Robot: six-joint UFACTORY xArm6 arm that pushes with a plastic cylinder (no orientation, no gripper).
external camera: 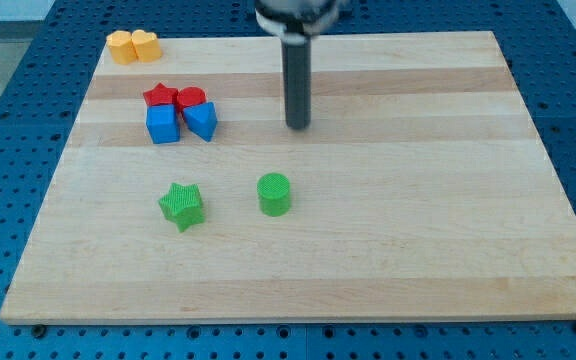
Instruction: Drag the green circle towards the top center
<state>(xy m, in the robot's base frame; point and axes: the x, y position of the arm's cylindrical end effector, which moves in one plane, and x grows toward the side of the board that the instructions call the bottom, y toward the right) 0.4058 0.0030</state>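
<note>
The green circle (274, 193) stands on the wooden board (418, 220), a little left of its middle. My tip (298, 126) is above it in the view, slightly to the right, and apart from it. The dark rod runs straight up from the tip to a pale grey holder.
A green star (182, 205) sits left of the green circle. A red star (160, 97), a red circle (190, 99), a blue cube (163, 124) and a blue triangle (202, 120) cluster at the upper left. Two orange-yellow blocks (133, 46) lie at the board's top left corner.
</note>
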